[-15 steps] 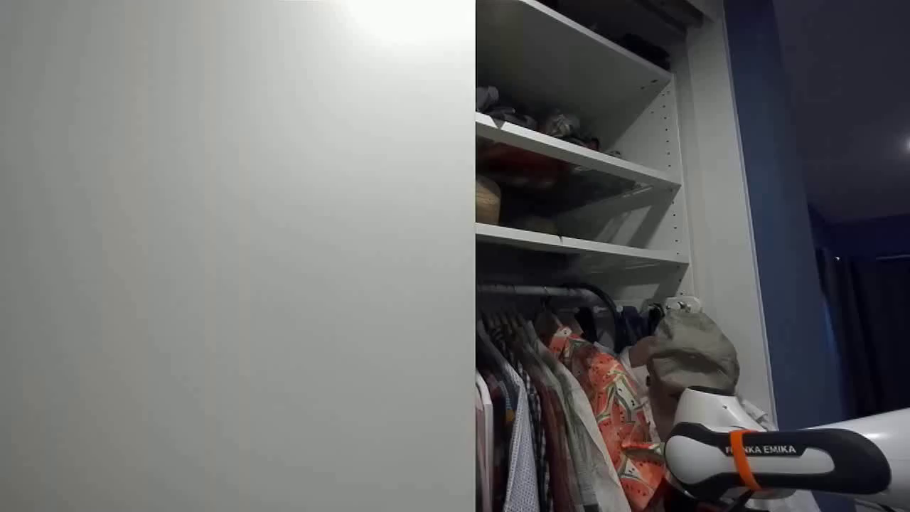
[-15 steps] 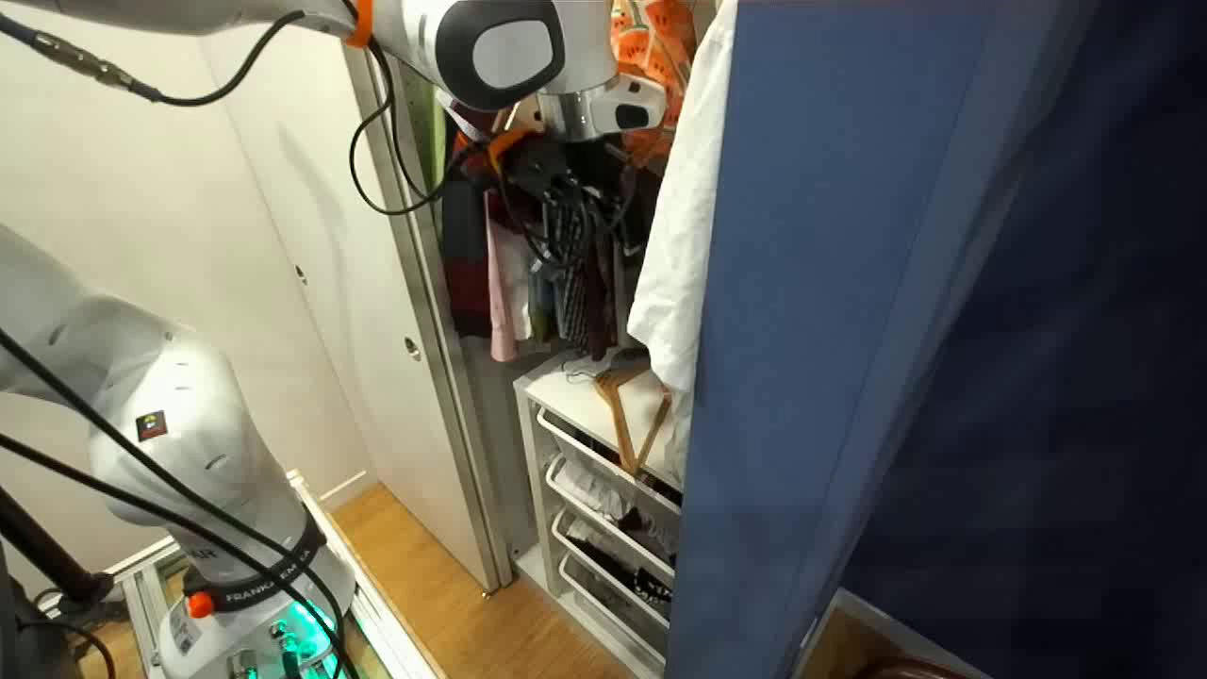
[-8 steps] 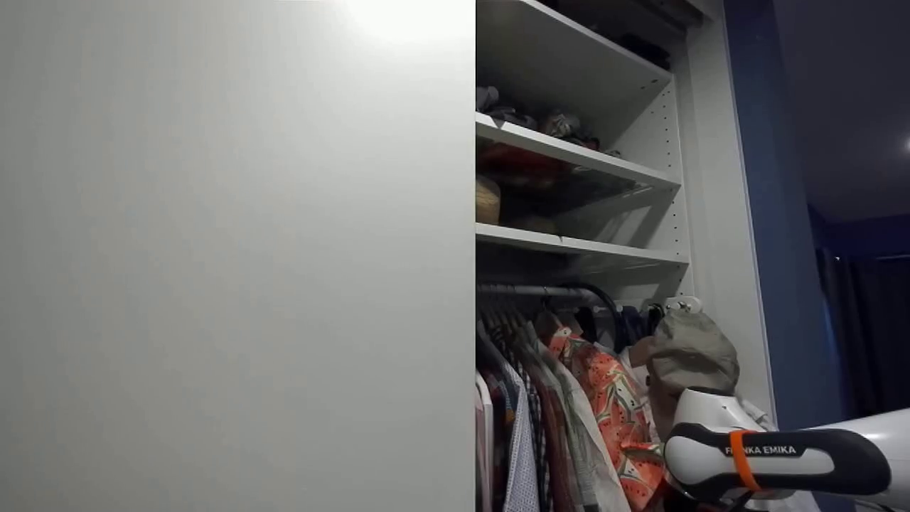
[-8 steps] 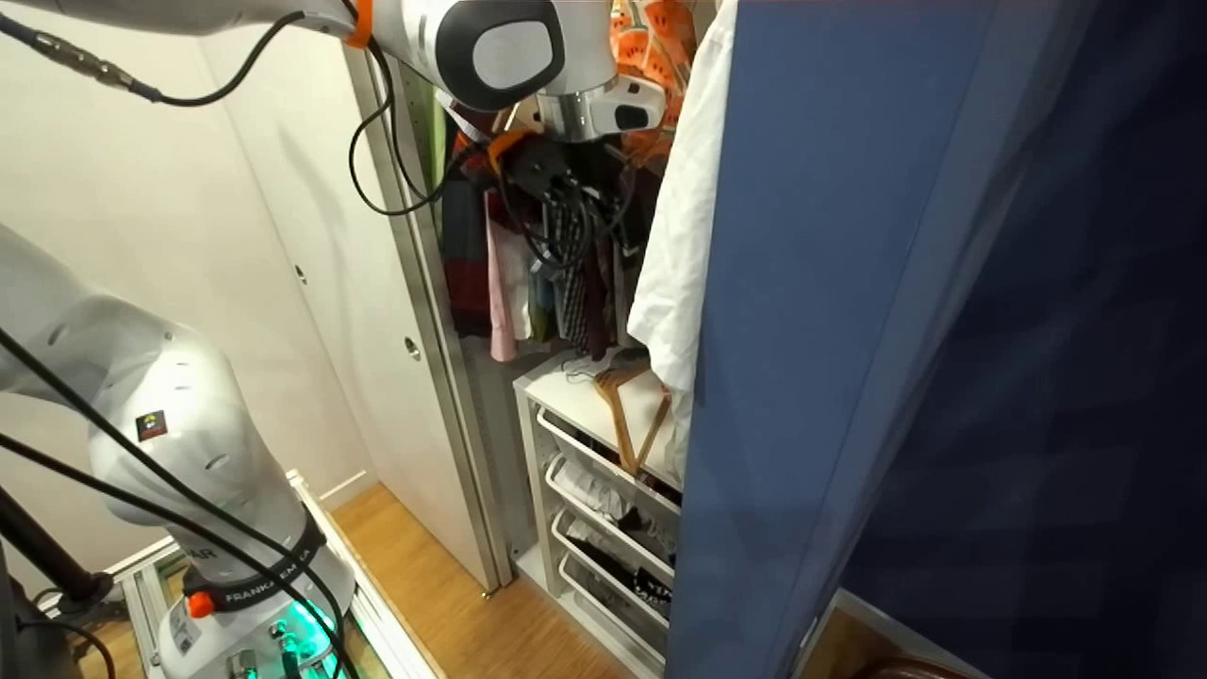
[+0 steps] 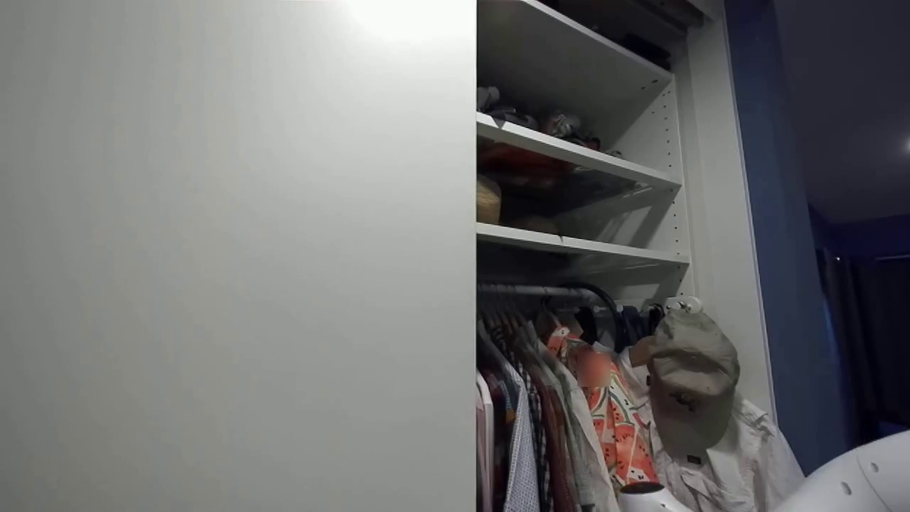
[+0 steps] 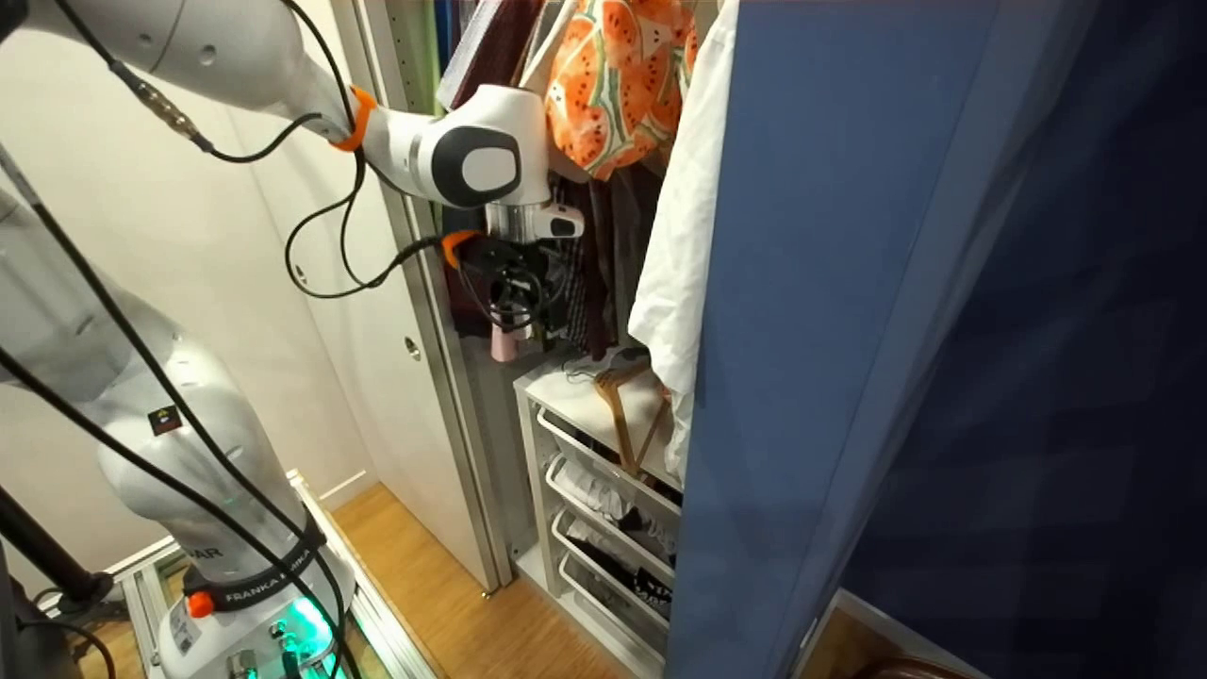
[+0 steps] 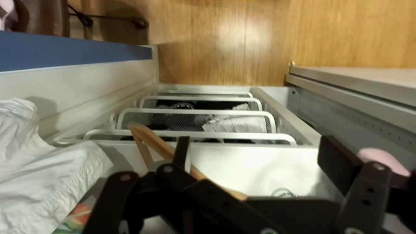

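My gripper (image 7: 260, 156) stands open in the wrist view, with nothing held between its dark fingers (image 7: 181, 149). In an exterior view the gripper (image 6: 519, 292) hangs among the clothes, above the white drawer unit (image 6: 552, 382). A wooden hanger (image 6: 615, 415) lies on top of that unit, partly over its front edge. From the wrist, the hanger (image 7: 156, 143) runs below and behind the left finger, apart from it as far as I can tell. Close by the right finger shows a pink garment (image 7: 383, 159). A white shirt (image 7: 39, 169) fills the left side.
Watermelon-print cloth (image 6: 613, 94) hangs beside the arm. A blue wall panel (image 6: 811, 283) bounds one side, a sliding door (image 6: 387, 349) the other. Mesh drawers (image 7: 195, 112) hold clothes. A cap (image 5: 693, 377) hangs at the wardrobe's side below several shelves (image 5: 583, 245).
In the last half second the arm has dropped, moving down and left in an exterior view. The cap and more of the watermelon cloth are now uncovered. Before that it stood still.
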### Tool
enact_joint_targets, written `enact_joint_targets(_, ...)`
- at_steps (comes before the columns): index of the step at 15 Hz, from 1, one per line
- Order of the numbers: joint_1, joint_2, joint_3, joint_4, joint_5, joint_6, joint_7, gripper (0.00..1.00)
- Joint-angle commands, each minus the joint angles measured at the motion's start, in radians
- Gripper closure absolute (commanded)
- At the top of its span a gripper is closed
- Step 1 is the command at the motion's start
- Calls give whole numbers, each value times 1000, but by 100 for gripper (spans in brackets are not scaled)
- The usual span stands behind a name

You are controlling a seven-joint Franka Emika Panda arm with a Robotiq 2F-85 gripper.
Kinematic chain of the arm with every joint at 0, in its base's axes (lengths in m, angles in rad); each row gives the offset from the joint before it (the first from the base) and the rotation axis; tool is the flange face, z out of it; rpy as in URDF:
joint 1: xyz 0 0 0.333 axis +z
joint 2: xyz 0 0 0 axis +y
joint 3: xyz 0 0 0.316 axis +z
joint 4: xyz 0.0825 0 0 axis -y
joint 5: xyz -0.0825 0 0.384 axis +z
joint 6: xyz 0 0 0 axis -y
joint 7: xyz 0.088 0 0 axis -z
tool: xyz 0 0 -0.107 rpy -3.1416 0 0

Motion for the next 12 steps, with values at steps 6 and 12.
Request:
enact_joint_targets(6,-330,237,206,-71,-656,280,266,0)
enact_joint_targets(12,-202,243,45,-77,-724,277,297,0)
